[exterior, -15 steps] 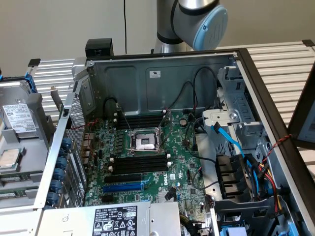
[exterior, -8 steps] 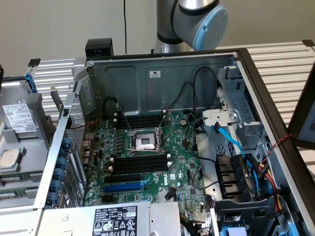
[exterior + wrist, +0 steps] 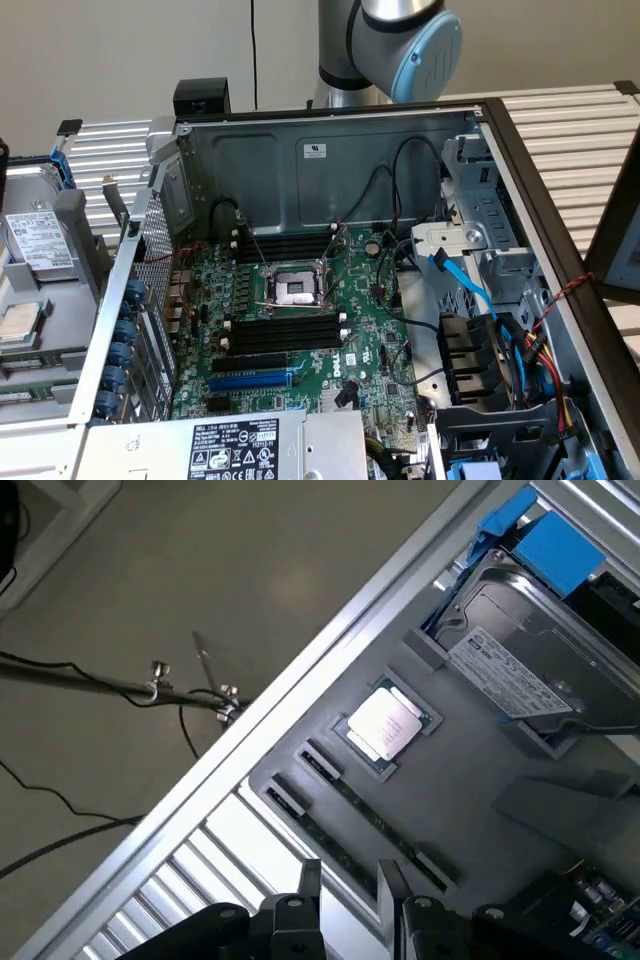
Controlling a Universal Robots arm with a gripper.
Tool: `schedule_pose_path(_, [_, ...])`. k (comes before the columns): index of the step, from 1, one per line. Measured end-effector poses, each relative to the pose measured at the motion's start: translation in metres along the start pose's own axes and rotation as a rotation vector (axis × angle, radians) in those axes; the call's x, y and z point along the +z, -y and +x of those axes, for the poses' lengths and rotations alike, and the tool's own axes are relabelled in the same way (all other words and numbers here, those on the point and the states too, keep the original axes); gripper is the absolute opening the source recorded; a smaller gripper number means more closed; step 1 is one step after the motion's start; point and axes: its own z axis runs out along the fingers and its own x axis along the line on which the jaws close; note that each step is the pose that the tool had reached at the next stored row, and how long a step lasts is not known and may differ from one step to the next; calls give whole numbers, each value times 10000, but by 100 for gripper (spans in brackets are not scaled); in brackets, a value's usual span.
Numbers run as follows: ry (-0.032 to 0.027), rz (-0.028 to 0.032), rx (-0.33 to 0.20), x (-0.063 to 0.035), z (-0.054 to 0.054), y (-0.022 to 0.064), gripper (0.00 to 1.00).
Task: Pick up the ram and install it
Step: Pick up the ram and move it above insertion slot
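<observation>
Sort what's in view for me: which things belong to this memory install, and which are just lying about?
Job: memory stick in the grey tray, open tool near it, black memory slots on the board.
Lying about: hard drive, processor chip, blue slot, blue cable.

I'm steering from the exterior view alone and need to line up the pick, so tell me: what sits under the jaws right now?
Observer: The gripper hangs over the grey tray beside the case, directly above the ram sticks, which are set in the tray's grooves.
Operator: Are the jaws ready, or closed on something?
Observer: They stand apart with nothing clamped between them. The ram sticks sit in the tray, and a processor chip lies flat just beside them.
</observation>
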Motion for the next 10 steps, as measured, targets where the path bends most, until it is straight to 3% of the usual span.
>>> schedule_pose_path(10, [-67,168,-1816,109,-10,3,36])
